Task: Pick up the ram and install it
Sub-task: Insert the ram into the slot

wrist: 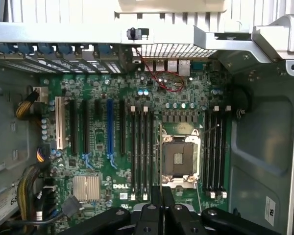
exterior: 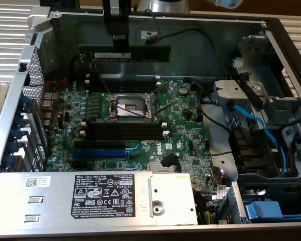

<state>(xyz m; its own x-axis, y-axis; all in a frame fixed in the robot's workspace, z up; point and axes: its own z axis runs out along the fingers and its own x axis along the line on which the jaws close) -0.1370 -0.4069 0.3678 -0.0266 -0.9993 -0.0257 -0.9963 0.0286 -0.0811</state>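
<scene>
The end effector (exterior: 119,39) is closed on the ram (exterior: 124,52), pinching its upper edge near the middle. The ram hangs level inside the open case (exterior: 200,55), close to the case's plain wall and lengthwise along it. It sits above the memory slots (exterior: 124,76) at the board's edge by that wall, and looks clear of them, though the gap is hard to judge. In the wrist view the fingers (wrist: 152,205) stand tight together over the board (wrist: 112,171), with only a thin dark edge between them.

Just past those slots lies the open CPU socket (exterior: 129,106), its thin metal levers raised and slanting outward. Beyond the socket is a second bank of black slots with white clips (exterior: 125,131), then a blue slot (exterior: 99,152) and a small finned heatsink (exterior: 163,168). A silver cover with a black label (exterior: 103,193) hides the board's opposite edge.

A black cable (exterior: 190,32) loops along the wall just beside the ram's end at the exterior view's right. Blue cables (exterior: 256,125) and drive brackets crowd the case at that side. A red wire (exterior: 45,85) runs near the rear ports at the exterior view's left.

The end effector's upper part is cut off by the frame. The label on the ram is too small to read.
</scene>
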